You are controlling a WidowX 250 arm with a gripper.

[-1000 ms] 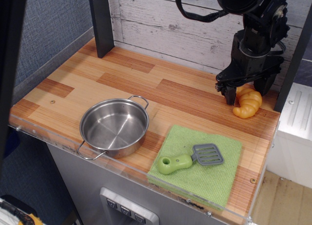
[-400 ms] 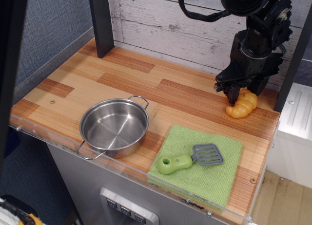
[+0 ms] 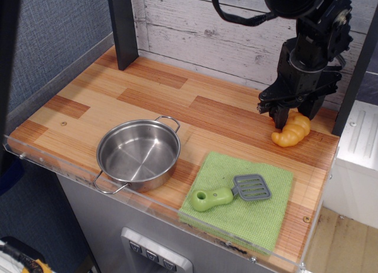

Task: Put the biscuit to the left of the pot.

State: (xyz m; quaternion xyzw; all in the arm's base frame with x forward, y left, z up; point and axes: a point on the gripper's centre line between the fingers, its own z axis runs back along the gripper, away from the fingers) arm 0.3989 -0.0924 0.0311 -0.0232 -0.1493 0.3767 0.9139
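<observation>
- The biscuit lies at the far right of the wooden table, near the back wall and just in front of the dark upright post on that side.
- Its long axis runs diagonally: one end points down and toward the table's front-left, the other up and toward the back-right corner, where it disappears under the arm.
- The curved, ridged back of the biscuit faces the right edge of the table.
- The tool is at the biscuit's upper end, its dark fingers reaching down on either side of the pastry; whether they are clamped on it or merely around it cannot be told from this angle.
- The pot sits upright and empty near the front-left of the table, well apart from the biscuit, one wire handle toward the back and one toward the front edge.
- Between the two, near the front edge, a green cloth lies flat with a green-handled grey spatula on it, blade pointing right.
</observation>
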